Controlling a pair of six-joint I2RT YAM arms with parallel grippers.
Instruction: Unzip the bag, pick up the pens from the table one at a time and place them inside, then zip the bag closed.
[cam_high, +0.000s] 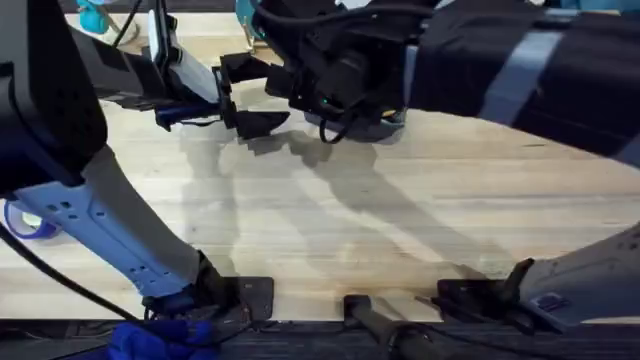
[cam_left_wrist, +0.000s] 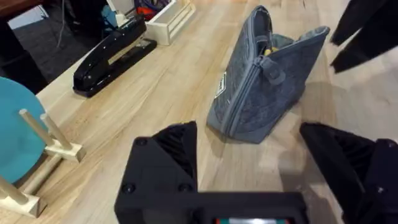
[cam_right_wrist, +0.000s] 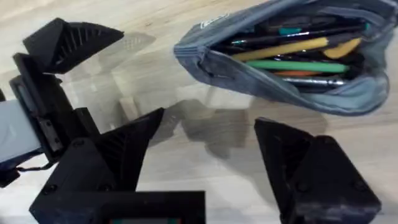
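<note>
Both grippers hang released, left gripper (cam_left_wrist: 249, 163) and right gripper (cam_right_wrist: 208, 158) just beside the bag (cam_right_wrist: 292, 56), which stands unzipped on the table (cam_high: 400, 200), pens (cam_right_wrist: 292, 53) inside, perhaps six.

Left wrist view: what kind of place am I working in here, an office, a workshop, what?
Probably a lab or office workbench set up for desk-tidying trials: a plank-grain wooden table carrying a black stapler, a white organiser tray and the open grey-blue bag full of pens.
</note>
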